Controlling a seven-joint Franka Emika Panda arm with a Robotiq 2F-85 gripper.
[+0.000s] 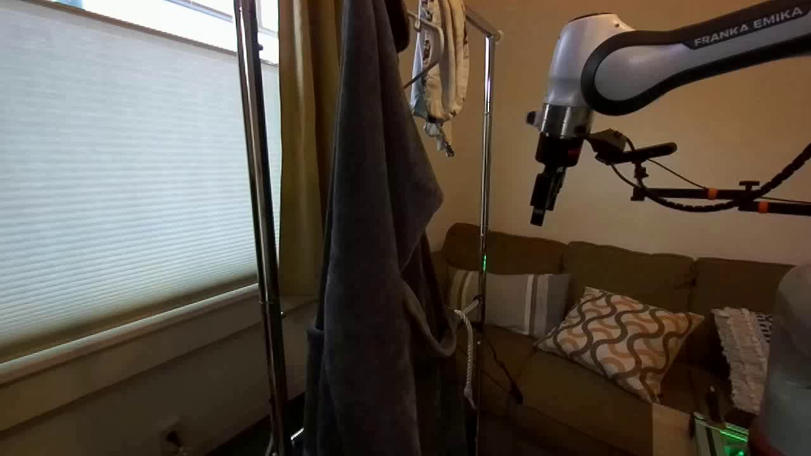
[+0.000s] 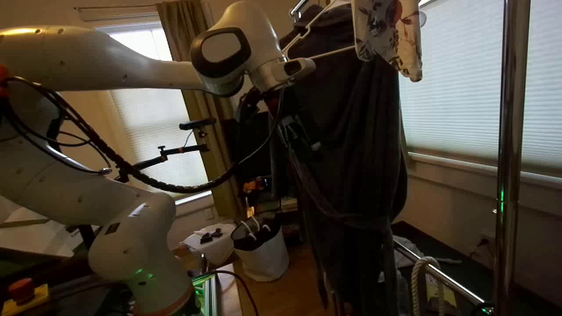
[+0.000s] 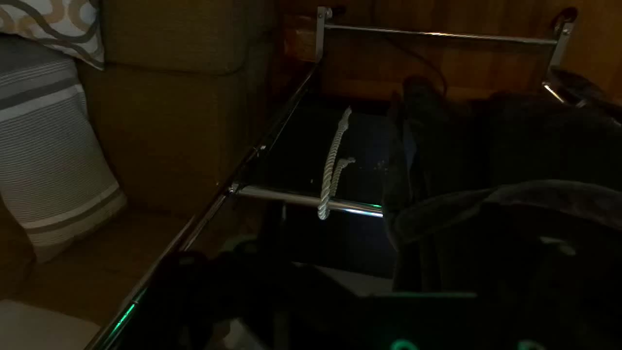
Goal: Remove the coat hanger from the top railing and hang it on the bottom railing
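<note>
The white coat hanger (image 2: pixel 331 53) hangs high at the top of the rack in an exterior view, with floral cloth over part of it. Part of the hanger also shows in an exterior view (image 1: pixel 434 28). The silvery top railing (image 1: pixel 479 24) is partly visible at the upper edge. The bottom railing (image 2: pixel 456 281) crosses low on the rack, and it shows in the wrist view (image 3: pixel 357 208), partly covered by the robe. My gripper (image 1: pixel 543 212) points down, apart from the hanger and below its level. Its fingers look spread and empty, though the wrist view is very dark.
A long grey robe (image 1: pixel 380 221) hangs on the rack beside the hanger. Chrome poles (image 1: pixel 260 221) stand at the rack's ends. A white rope (image 3: pixel 330 165) loops over the bottom railing. A sofa with a patterned pillow (image 1: pixel 624 335) stands behind. A white basket (image 2: pixel 263 259) is on the floor.
</note>
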